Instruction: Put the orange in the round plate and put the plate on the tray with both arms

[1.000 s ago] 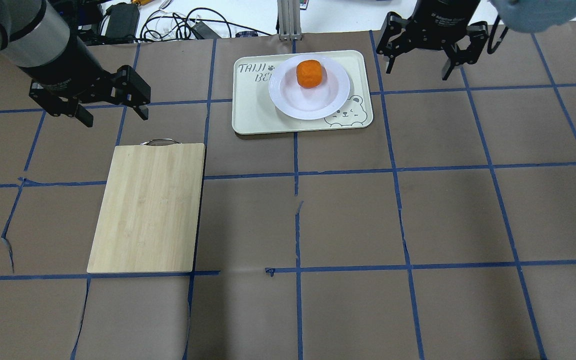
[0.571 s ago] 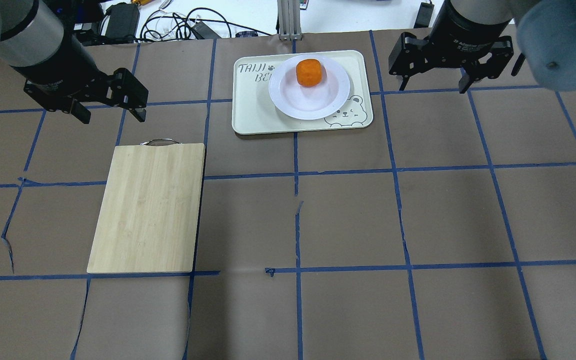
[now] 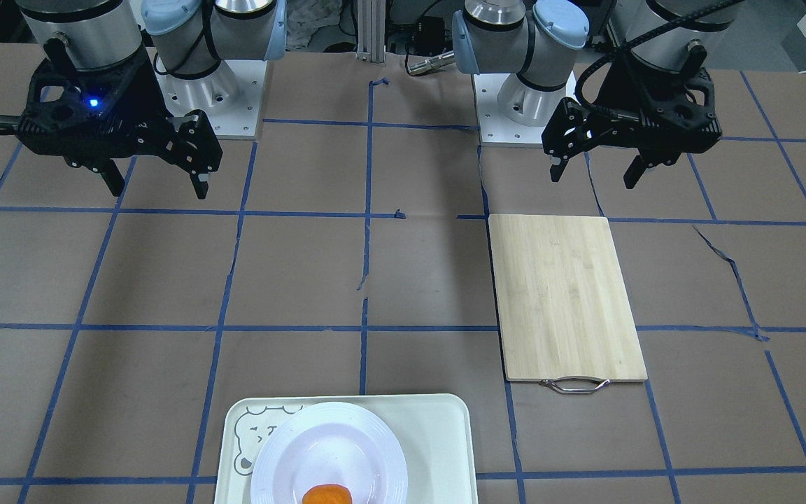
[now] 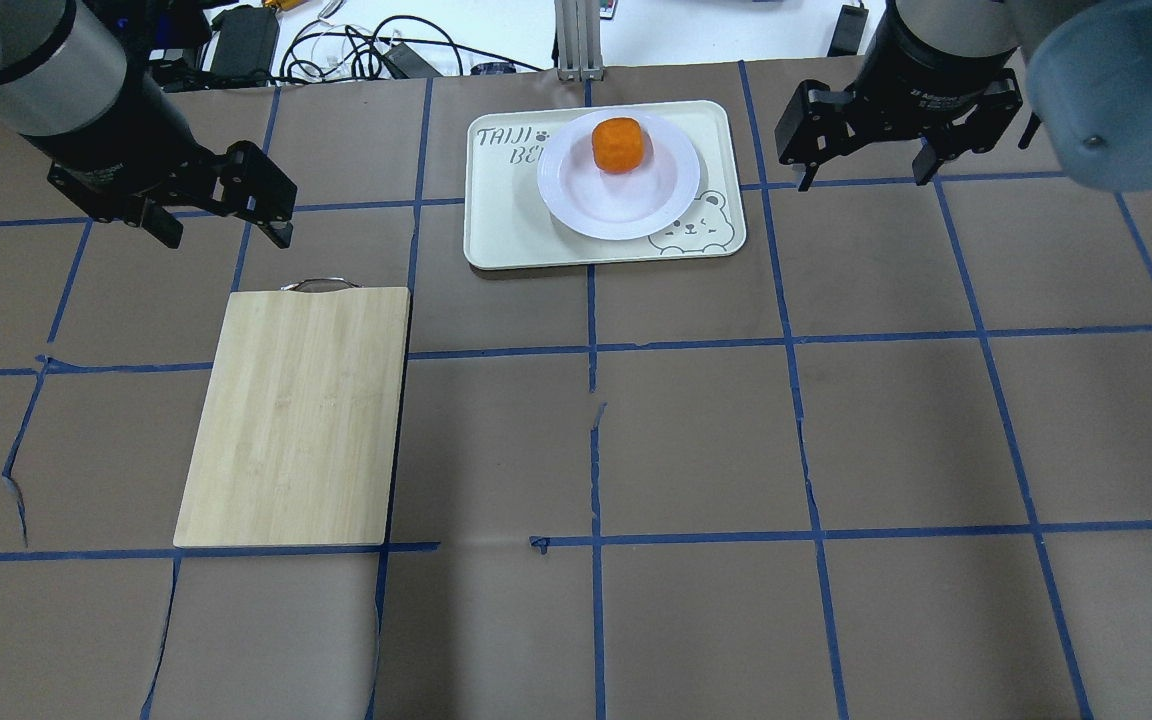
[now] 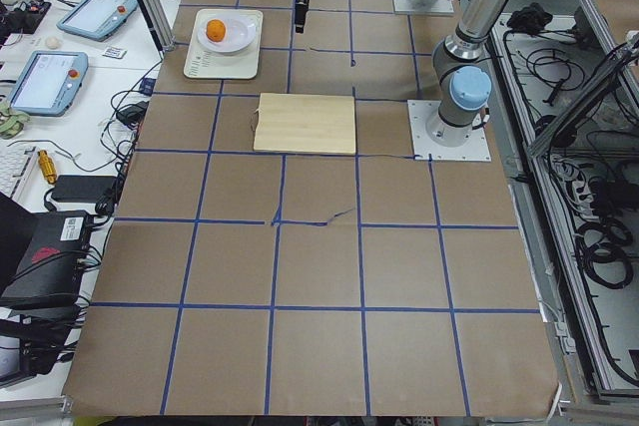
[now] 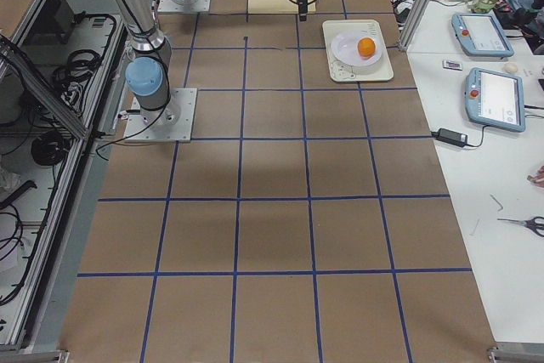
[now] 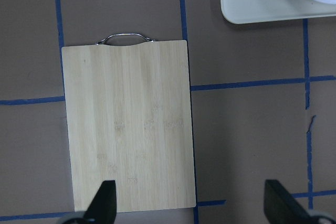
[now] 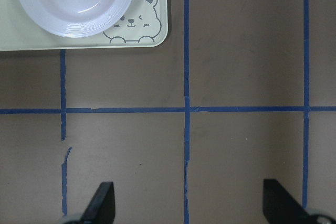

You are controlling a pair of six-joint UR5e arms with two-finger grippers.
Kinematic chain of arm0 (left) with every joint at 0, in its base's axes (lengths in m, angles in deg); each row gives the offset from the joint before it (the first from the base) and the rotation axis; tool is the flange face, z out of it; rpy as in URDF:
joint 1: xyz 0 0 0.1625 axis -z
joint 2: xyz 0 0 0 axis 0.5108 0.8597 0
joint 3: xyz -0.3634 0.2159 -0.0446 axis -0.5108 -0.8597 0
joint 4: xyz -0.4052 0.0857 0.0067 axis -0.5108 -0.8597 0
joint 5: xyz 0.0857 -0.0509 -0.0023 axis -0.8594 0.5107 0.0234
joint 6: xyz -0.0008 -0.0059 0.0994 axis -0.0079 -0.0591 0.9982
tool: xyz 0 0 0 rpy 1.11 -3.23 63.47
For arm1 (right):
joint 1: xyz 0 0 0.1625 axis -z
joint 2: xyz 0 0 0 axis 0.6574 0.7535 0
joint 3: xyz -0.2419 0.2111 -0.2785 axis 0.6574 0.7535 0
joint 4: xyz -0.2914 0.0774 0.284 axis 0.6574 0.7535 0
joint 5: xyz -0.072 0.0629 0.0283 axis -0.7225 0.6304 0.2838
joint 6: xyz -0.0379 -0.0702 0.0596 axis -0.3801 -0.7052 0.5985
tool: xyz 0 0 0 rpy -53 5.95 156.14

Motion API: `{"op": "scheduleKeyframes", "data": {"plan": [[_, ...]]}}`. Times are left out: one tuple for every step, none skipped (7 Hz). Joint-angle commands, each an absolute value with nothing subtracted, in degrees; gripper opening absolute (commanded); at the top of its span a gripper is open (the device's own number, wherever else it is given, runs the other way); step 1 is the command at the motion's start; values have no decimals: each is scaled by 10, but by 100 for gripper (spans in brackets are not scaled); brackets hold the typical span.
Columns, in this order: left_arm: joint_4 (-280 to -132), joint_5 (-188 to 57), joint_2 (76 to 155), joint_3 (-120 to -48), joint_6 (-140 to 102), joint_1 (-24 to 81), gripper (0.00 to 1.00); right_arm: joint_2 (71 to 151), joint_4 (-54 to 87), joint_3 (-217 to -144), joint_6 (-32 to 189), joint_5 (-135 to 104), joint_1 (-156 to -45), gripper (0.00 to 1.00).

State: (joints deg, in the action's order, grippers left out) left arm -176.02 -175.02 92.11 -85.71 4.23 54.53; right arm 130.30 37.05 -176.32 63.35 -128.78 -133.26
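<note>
The orange lies in the well of the white round plate, toward its far side. The plate rests on the pale tray with the bear face, at the far middle of the table. My left gripper hangs open above the table, left of the tray and just beyond the cutting board. My right gripper hangs open to the right of the tray. Neither holds anything. In the right wrist view the plate and tray sit at top left, and the fingers stand wide apart.
A wooden cutting board with a metal handle lies on the left half of the table, under the left wrist camera. Cables and a power brick lie beyond the far edge. Tablets lie on a side bench.
The right gripper has moved rightward, away from the tray. The left gripper has hardly moved. Plate, orange and tray have not moved.
</note>
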Motion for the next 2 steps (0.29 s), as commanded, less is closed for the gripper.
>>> {"op": "scheduleKeyframes", "data": {"plan": [[-1759, -1749, 922, -857, 42, 545, 100, 1294, 377, -1760, 623, -1284, -1333, 100], [-1760, -1749, 922, -857, 43, 545, 100, 1283, 377, -1759, 623, -1282, -1333, 100]]}}
